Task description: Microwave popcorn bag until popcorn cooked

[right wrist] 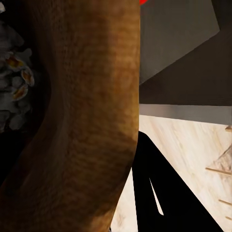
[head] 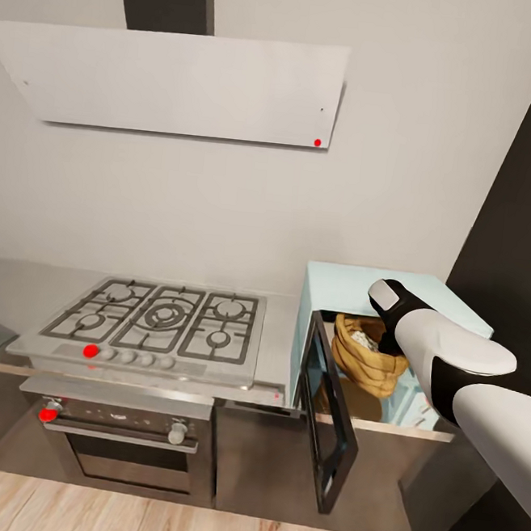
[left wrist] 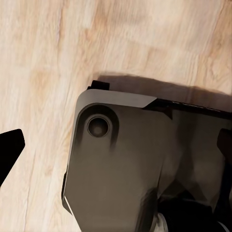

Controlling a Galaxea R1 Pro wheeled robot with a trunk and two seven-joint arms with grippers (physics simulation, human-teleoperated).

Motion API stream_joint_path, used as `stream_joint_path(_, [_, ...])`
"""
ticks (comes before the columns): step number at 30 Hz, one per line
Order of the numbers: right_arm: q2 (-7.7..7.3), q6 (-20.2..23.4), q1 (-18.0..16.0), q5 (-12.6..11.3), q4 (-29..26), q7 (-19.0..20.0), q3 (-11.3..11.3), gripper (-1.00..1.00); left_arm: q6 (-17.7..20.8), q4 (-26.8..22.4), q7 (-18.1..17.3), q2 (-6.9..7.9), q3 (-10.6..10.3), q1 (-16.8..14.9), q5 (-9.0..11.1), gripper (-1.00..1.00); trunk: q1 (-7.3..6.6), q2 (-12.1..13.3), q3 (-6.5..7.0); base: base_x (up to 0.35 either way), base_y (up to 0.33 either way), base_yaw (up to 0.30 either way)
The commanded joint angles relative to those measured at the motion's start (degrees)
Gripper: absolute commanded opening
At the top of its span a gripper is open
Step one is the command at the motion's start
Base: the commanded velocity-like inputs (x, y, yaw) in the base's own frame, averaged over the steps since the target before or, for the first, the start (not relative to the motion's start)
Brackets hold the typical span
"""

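Microwave (head: pixel 341 285) with door (head: pixel 327 422) swung wide open beside the hob (head: pixel 159 316); bag (head: pixel 367 352) is seen at the cavity mouth, tilted, with pale popcorn (head: pixel 362 337) inside; right gripper (head: pixel 387 314) is placed at the bag's rim, and in the right wrist view the burlap (right wrist: pixel 82 121) is pressed beside one dark finger (right wrist: pixel 154 193), so a grip is probable, though closure cannot be told; left gripper state cannot be told. Remaining, as judged: bag released, door shut, heating started.
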Motion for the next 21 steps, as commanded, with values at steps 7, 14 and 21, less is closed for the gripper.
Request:
stream_joint_path(7, [0.04, 0.13, -1.11, 1.22, -0.15, -0.22, 2.05, -1.0, 0.32, -0.14, 0.08, -0.04, 0.23, -0.01, 0.09, 1.0, 0.04, -0.14, -0.11, 0.014, 0.0, 0.0])
stream_joint_path(14, [0.04, 0.13, -1.11, 1.28, -0.15, -0.22, 2.05, -1.0, 0.38, -0.14, 0.08, -0.03, 0.23, -0.01, 0.09, 1.0, 0.04, -0.14, -0.11, 0.099, 0.0, 0.0])
stream_joint_path(21, [0.04, 0.21, -1.18, 1.3, -0.15, -0.22, 2.05, -1.0, 0.34, -0.14, 0.08, -0.04, 0.23, -0.01, 0.02, 1.0, 0.04, -0.14, -0.11, 0.115, 0.0, 0.0])
